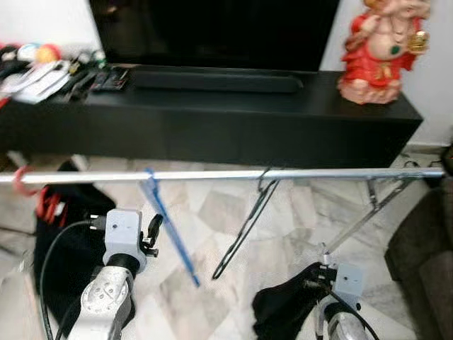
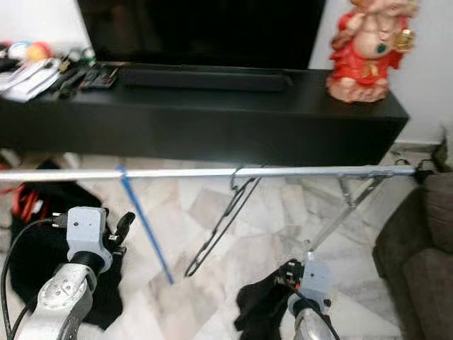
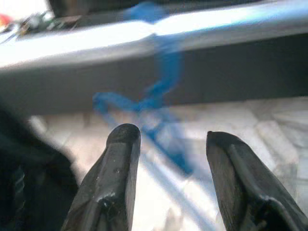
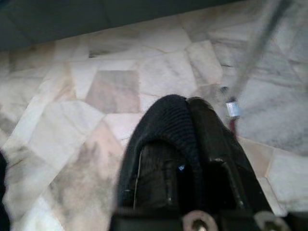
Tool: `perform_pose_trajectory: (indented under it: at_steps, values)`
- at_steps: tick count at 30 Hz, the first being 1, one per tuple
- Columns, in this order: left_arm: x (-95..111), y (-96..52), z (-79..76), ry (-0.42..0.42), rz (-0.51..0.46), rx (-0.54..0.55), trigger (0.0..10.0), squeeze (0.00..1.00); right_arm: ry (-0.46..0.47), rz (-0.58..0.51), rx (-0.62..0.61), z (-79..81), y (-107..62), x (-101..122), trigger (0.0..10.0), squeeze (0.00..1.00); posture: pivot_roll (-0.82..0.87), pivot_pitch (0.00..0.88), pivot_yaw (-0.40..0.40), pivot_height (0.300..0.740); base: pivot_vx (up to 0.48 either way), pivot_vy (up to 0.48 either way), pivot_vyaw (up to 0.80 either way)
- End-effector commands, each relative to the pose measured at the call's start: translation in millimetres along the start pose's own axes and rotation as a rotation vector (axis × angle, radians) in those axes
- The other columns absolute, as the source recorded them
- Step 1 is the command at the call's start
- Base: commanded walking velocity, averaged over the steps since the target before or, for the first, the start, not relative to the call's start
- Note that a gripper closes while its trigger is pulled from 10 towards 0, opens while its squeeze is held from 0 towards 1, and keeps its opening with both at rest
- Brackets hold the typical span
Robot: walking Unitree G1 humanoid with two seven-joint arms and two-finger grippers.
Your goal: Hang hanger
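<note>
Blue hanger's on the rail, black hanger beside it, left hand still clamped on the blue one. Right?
Not quite. The blue hanger and black hanger both hang on the rail, but the left hand is open, fingers apart, short of the hanger, per the left wrist view.

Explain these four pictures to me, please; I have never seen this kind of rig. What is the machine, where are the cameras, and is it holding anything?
This is a humanoid robot with two silver arms, each ending in a two-fingered black tool. The two wide pictures come from a stereo camera on its head, looking down and forward. The other two come from cameras on its wrists, looking along the fingers.

Ahead is a silver rail on a drying rack. A blue hanger and a black hanger hang on it. Behind stands a black cabinet with remotes and a red figurine on top.

The left tool is open, just short of the blue hanger and holding nothing. The right tool is shut on a black cloth, held low over the marble floor.
</note>
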State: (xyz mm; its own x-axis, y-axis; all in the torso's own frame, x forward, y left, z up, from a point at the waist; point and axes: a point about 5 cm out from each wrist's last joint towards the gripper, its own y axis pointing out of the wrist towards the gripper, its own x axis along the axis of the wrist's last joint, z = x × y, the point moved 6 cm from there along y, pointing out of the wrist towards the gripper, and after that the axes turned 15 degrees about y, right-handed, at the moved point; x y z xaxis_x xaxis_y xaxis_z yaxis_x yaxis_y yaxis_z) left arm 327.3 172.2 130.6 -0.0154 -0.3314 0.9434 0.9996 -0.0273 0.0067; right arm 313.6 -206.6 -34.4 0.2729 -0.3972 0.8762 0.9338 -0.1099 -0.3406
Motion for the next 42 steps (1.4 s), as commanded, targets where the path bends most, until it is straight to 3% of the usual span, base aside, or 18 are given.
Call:
perform_pose_trajectory:
  at_steps: [1, 10, 11, 12, 14, 18, 21, 25, 29, 33, 35, 36, 37, 42]
  values:
    - [-2, -4.7, -7.8, 0.002, 0.004, -0.031, 10.0, 0.0, 0.0, 0.021, -0.037, -13.2, -4.9, -6, 10.0, 0.0, 0.02, 0.132, -0.014, 0.74, 0.0, 0.0, 0.0]
    - [-14, -15.4, -10.8, 0.014, 0.068, -0.041, 10.0, 0.0, -0.002, 0.042, -0.048, -18.1, -7.8, -12, 10.0, 0.0, 0.03, 0.139, -0.015, 0.74, 0.0, 0.0, 0.0]
    - [-20, -14.9, -11.9, 0.015, 0.109, -0.047, 10.0, 0.07, -0.002, 0.043, -0.048, -18.0, -7.7, -13, 10.0, 0.0, 0.03, 0.139, -0.016, 0.74, 0.0, 0.0, 0.0]
    - [-28, -14.1, -14.0, 0.009, 0.157, -0.06, 10.0, 1.0, -0.003, 0.044, -0.047, -17.6, -7.6, -13, 10.0, 0.0, 0.03, 0.139, -0.016, 0.74, 0.0, 0.0, 0.0]
    - [-34, -13.1, -17.4, -0.009, 0.196, -0.079, 10.0, 1.0, -0.004, 0.045, -0.045, -17.0, -7.4, -13, 10.0, 0.0, 0.03, 0.138, -0.017, 0.74, 0.0, 0.0, 0.0]
    - [-23, 9.9, -31.5, -0.067, 0.197, -0.139, 10.0, 1.0, -0.007, 0.037, -0.032, -11.0, -5.5, -12, 10.0, 0.0, 0.03, 0.14, -0.021, 0.74, 0.0, 0.0, 0.0]
    - [-23, 23.4, -27.4, -0.05, 0.227, -0.109, 10.0, 1.0, -0.017, 0.037, -0.026, -8.6, -4.9, -12, 10.0, 0.0, 0.02, 0.14, -0.02, 0.74, 0.0, 0.0, 0.0]
    - [-23, 30.6, -23.1, -0.044, 0.259, -0.088, 10.0, 1.0, -0.022, 0.034, -0.02, -7.4, -4.5, -11, 10.0, 0.0, 0.01, 0.142, -0.02, 0.74, 0.0, 0.0, 0.0]
    - [-32, 49.5, -18.0, -0.03, 0.366, -0.034, 10.0, 1.0, -0.034, 0.024, -0.012, -6.4, -3.5, -7, 10.0, 0.0, 0.01, 0.15, -0.021, 0.74, 0.0, 0.0, 0.0]
    - [-27, 56.6, -17.2, -0.05, 0.351, -0.018, 10.0, 1.0, -0.036, 0.02, -0.008, -5.5, -3.6, -7, 10.0, 0.0, 0.0, 0.148, -0.019, 0.74, 0.0, 0.0, 0.0]
    - [-17, 67.7, -19.0, -0.091, 0.317, -0.002, 10.0, 1.0, -0.041, 0.018, 0.0, -4.5, -3.9, -7, 10.0, 0.0, 0.0, 0.146, -0.018, 0.74, 0.0, 0.0, 0.0]
    - [-16, 69.8, -19.2, -0.098, 0.315, 0.002, 10.0, 0.92, -0.046, 0.018, 0.004, -4.0, -4.1, -7, 10.0, 0.0, 0.0, 0.146, -0.017, 0.74, 0.0, 0.0, 0.0]
    - [-17, 70.9, -19.7, -0.098, 0.318, 0.002, 10.0, 0.0, -0.047, 0.018, 0.005, -3.9, -4.3, -7, 10.0, 0.0, 0.0, 0.144, -0.017, 0.74, 0.0, 0.0, 0.0]
    - [-24, 73.0, -13.3, -0.096, 0.356, 0.055, 10.0, 0.0, -0.051, 0.019, 0.015, -3.3, -5.6, -8, 10.0, 0.0, -0.01, 0.137, -0.012, 0.74, 0.0, 0.0, 0.0]
